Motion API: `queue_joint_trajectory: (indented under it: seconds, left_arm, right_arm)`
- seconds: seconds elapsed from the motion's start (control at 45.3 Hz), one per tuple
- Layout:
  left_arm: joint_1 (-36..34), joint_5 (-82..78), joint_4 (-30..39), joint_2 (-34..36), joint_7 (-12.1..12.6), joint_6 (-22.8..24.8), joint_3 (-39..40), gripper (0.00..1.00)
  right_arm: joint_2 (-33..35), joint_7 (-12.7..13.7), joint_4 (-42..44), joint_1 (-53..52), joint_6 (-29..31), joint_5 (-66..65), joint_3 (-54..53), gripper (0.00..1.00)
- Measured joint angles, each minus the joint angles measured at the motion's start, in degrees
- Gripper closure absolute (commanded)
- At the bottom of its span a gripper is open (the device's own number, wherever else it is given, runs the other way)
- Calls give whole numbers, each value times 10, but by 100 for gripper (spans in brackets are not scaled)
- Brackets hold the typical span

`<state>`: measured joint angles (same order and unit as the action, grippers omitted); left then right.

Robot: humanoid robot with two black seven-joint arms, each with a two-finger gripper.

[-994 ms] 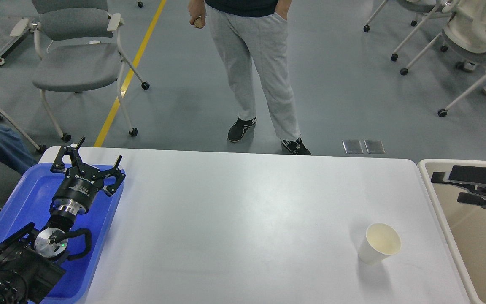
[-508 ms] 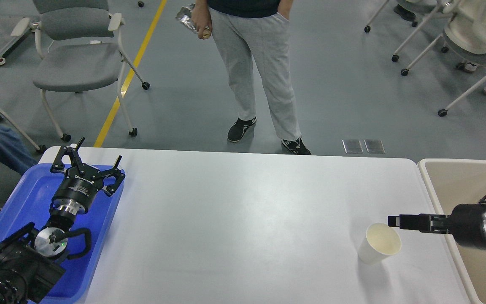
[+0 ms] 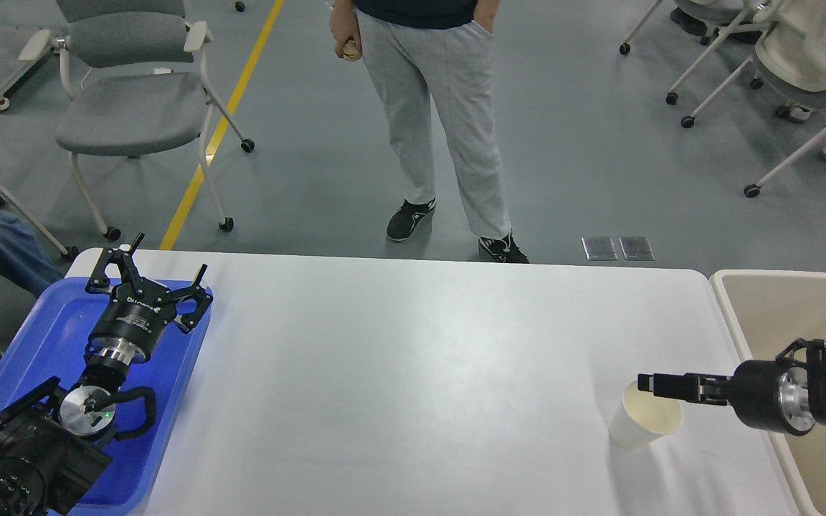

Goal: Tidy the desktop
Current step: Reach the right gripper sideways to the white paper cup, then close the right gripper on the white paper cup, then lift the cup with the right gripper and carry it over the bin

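Observation:
The desktop [image 3: 420,373] is a wide white tabletop. A white paper cup [image 3: 628,430] stands upright on it near the right front, empty inside. My right gripper [image 3: 648,383] reaches in slanting down from the right, its tip over the cup's open rim. It is seen side-on, so its fingers cannot be told apart. My left gripper [image 3: 162,271] is open and empty, hovering over the far end of the blue tray [image 3: 40,330] at the left.
A beige bin [image 3: 779,308] stands against the desktop's right edge, under my right arm. A person [image 3: 442,107] stands just beyond the far edge. Wheeled chairs stand on the floor at back left [image 3: 133,107] and back right.
My right arm swung from above the beige bin leftward and down, and its tip now reaches over the cup's rim. The left arm has not moved.

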<state>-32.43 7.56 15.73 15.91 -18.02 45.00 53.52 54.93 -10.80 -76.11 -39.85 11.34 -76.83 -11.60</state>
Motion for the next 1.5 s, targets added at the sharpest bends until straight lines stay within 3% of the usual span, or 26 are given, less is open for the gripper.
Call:
queue_joint_trajectory:
  seconds: [0.265, 0.442, 0.574, 0.663, 0.773, 1.281, 1.502]
  left_arm:
    - [0, 0, 0, 0, 0, 0, 0, 0]
    - [0, 0, 0, 0, 0, 0, 0, 0]
    - [0, 0, 0, 0, 0, 0, 0, 0]
    - [0, 0, 0, 0, 0, 0, 0, 0]
    - [0, 0, 0, 0, 0, 0, 0, 0]
    - [0, 0, 0, 0, 0, 0, 0, 0]
    - [0, 0, 0, 0, 0, 0, 0, 0]
  right_arm:
    - [-12, -3, 26, 17, -14, -6, 1, 7]
    - [-21, -12, 51, 23, -19, -9, 2, 27]
    - [-27, -24, 65, 28, -23, -10, 8, 35]
    - [-29, -33, 71, 30, -30, -10, 17, 55]
    - [-30, -42, 76, 31, -41, -11, 31, 100]
    - [-25, -57, 82, 31, -69, -4, 50, 100]
    - [-8, -78, 75, 30, -76, 6, 49, 100]
